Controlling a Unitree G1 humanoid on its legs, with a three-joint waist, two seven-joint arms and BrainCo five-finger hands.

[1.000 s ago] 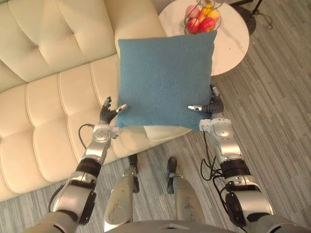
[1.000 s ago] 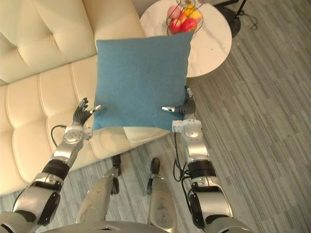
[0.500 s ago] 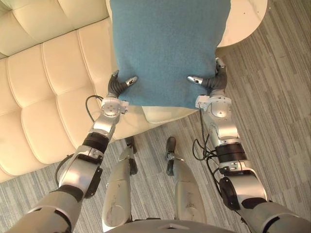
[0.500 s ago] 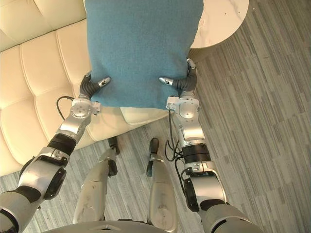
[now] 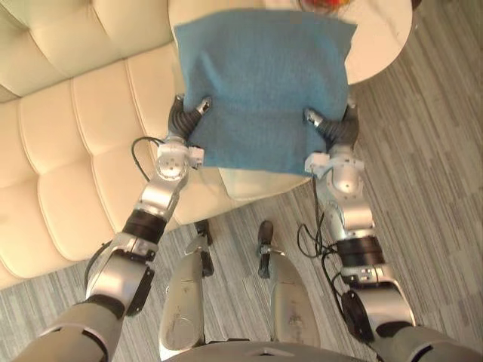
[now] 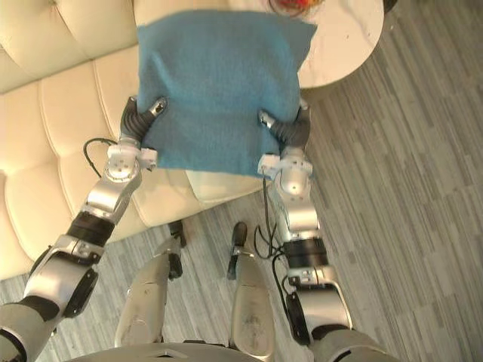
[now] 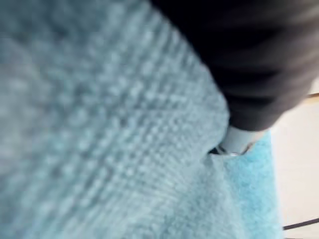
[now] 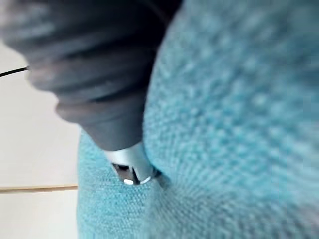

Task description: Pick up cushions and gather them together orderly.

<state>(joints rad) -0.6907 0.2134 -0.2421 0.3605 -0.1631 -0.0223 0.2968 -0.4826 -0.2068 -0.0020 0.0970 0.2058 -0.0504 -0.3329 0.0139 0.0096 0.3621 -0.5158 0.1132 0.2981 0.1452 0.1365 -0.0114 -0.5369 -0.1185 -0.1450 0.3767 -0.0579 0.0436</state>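
A square blue cushion (image 5: pixel 260 83) hangs over the front of the cream sofa (image 5: pixel 75 151), held by its two lower corners. My left hand (image 5: pixel 183 121) pinches the lower left corner, thumb on the front face and fingers hidden behind the cloth. My right hand (image 5: pixel 337 130) grips the lower right corner the same way. In the left wrist view the thumb (image 7: pixel 239 139) digs into the blue weave (image 7: pixel 99 124). The right wrist view has the thumb (image 8: pixel 129 162) pressed into the cushion (image 8: pixel 224 124) as well.
A round white side table (image 5: pixel 381 45) stands at the sofa's right end, with fruit (image 5: pixel 324 4) on it at the view's top edge. The cream seat edge (image 5: pixel 256 181) juts out just under the cushion. Grey plank floor (image 5: pixel 430 166) lies to the right.
Both hands have curled tighter onto the cushion's lower corners, thumbs now sunk into the cloth. The cushion's lower edge has puckered between them. The camera has shifted.
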